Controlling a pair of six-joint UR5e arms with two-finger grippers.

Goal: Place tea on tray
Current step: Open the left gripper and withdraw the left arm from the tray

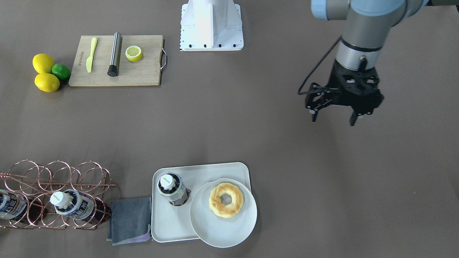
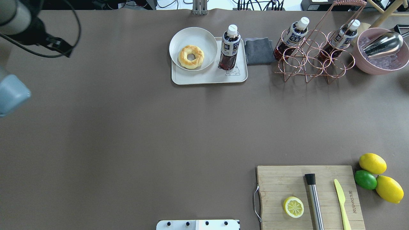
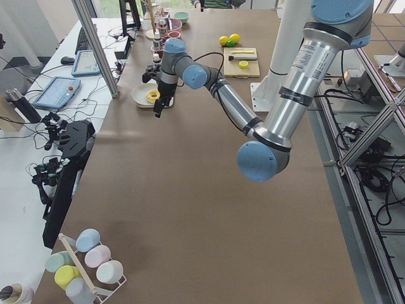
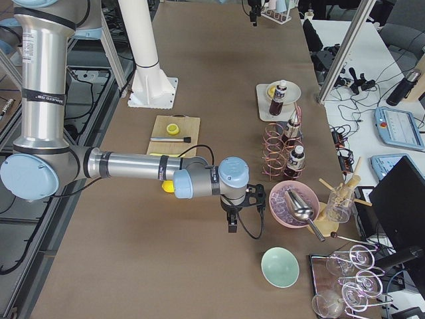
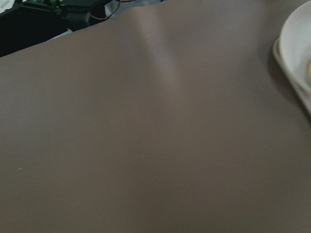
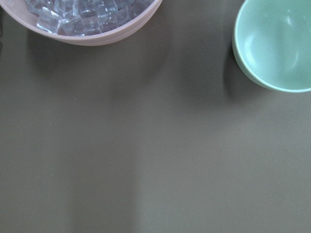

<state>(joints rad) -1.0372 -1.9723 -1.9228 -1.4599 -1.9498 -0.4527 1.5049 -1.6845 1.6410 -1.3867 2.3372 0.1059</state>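
The tea bottle (image 1: 172, 190) stands upright on the white tray (image 1: 168, 222), beside the round plate; it also shows in the overhead view (image 2: 229, 48) on the tray (image 2: 207, 78). My left gripper (image 1: 334, 120) is open and empty, above the bare table, well away from the tray. My right gripper (image 4: 232, 222) shows only in the exterior right view, near a pink ice bowl (image 4: 292, 203); it is open.
A round plate (image 1: 222, 225) with a donut (image 1: 226, 199) overlaps the tray. A grey cloth (image 1: 131, 220) lies beside the tray. A copper wire rack (image 1: 53, 186) holds two alike bottles (image 1: 73, 206). A cutting board (image 1: 143, 71) lies far off. A green bowl (image 4: 279, 266) sits near my right gripper.
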